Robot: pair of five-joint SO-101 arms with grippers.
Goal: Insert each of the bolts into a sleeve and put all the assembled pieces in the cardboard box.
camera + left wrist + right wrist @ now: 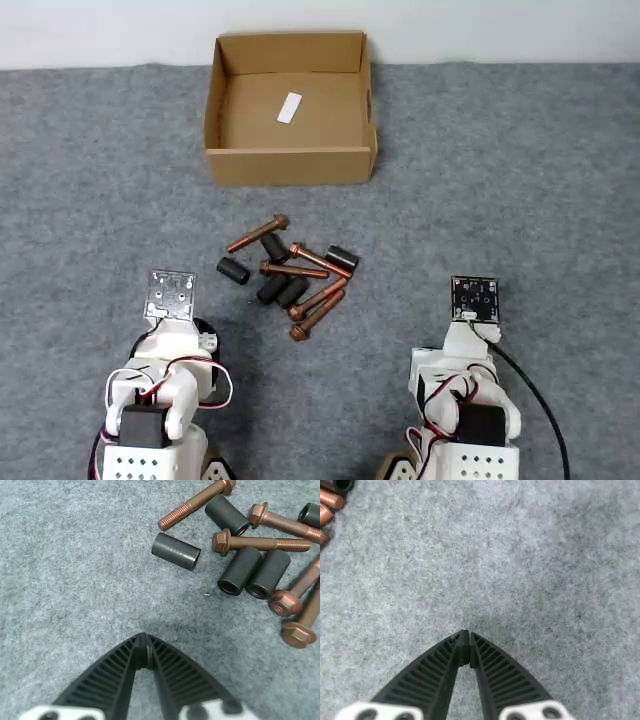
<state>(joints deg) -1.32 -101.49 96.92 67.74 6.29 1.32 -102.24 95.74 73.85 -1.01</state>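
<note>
Several copper bolts (293, 269) and several black sleeves (233, 271) lie loose in a pile on the grey carpet, mid-table. In the left wrist view a lone sleeve (176, 551) lies nearest, two sleeves (254, 572) lie side by side, and the bolts (260, 543) are scattered around them. The cardboard box (290, 166) stands behind the pile with only a white label (289, 107) inside. My left gripper (146, 643) is shut and holds nothing, near the front left, short of the pile. My right gripper (465, 641) is shut over bare carpet at the front right.
Both arm bases (160, 420) sit at the near edge of the table. Open carpet lies on both sides of the pile and between the pile and the box. Bolt ends (327, 505) peek in at one corner of the right wrist view.
</note>
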